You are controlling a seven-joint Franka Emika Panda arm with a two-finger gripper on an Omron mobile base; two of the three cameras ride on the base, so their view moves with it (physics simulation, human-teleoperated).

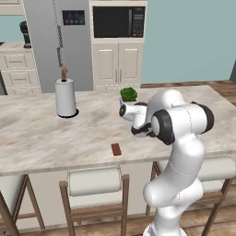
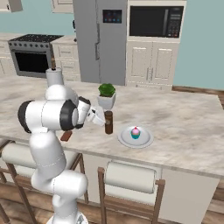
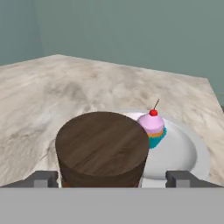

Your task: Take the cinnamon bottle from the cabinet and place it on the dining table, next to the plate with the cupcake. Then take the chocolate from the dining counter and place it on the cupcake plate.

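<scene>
The bottle (image 3: 103,148) stands upright on the surface (image 3: 65,96), right in front of my pincer (image 3: 113,178) and between its tips. The plate (image 3: 183,151) with the cupcake (image 3: 152,127) sits just beyond. My pincer is spread wide on either side and grips nothing. I judge the bottle small, stiff and light, smooth-sided, best taken around the body below its wooden cap. My arm is bent low, forearm level, reaching out over the surface edge. The chocolate (image 1: 116,149) lies back beside my elbow.

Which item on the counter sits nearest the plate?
The cinnamon bottle, upright beside the plate; the potted plant, chocolate and paper towel roll are farther away.
</scene>
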